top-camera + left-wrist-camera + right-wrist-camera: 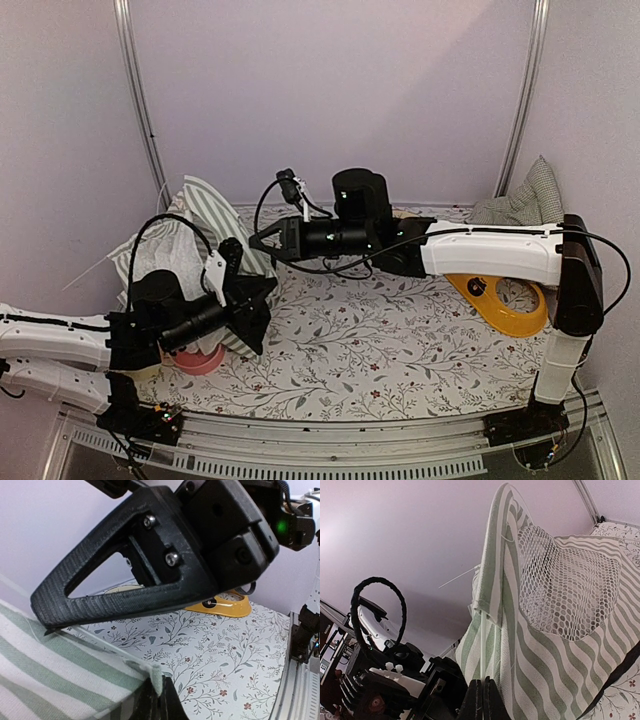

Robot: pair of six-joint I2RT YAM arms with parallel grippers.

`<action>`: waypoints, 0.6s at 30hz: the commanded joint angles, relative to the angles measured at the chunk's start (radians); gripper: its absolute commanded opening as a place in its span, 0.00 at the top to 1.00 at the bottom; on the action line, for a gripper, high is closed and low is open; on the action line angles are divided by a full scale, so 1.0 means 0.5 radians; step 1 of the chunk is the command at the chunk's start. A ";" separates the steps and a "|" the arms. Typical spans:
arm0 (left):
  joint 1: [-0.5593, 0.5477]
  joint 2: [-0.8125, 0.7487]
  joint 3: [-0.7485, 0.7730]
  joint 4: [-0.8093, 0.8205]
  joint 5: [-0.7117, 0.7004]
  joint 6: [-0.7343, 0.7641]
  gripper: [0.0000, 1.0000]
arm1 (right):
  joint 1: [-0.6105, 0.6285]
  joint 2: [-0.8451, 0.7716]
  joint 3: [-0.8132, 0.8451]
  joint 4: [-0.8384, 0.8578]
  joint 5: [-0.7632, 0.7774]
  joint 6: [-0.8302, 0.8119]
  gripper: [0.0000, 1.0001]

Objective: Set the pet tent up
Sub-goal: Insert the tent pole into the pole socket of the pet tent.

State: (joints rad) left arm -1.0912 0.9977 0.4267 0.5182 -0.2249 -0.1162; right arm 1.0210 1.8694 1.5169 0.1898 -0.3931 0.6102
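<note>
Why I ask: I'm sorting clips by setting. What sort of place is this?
Probably a robot test booth in a lab, not a home: plain lilac walls framed by metal uprights, arm bases bolted to a slotted metal rail, and a floral cloth staged with a pet tent.

Both arms have white links (490,253) and black joints (580,290), with thin black cables (165,222). A ribbed black finger (125,605) has two silver screws (171,557); a green light (281,526) glows at the upper right.
</note>
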 commanded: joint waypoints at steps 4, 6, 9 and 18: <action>0.019 0.003 -0.041 0.073 0.292 -0.087 1.00 | -0.027 0.019 0.001 0.139 0.155 -0.018 1.00; 0.024 0.006 -0.053 0.097 0.301 -0.104 1.00 | -0.027 0.032 0.015 0.136 0.141 -0.021 1.00; 0.026 0.007 -0.037 0.108 0.309 -0.096 1.00 | -0.026 0.050 0.019 0.144 0.120 -0.013 1.00; 0.041 0.040 0.022 0.120 0.339 -0.068 1.00 | -0.022 0.080 0.037 0.153 0.097 0.011 1.00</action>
State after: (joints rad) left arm -1.0607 1.0019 0.4164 0.5491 -0.1787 -0.1551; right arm 1.0203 1.8732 1.5169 0.2043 -0.3847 0.6136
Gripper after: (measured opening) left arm 0.009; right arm 0.013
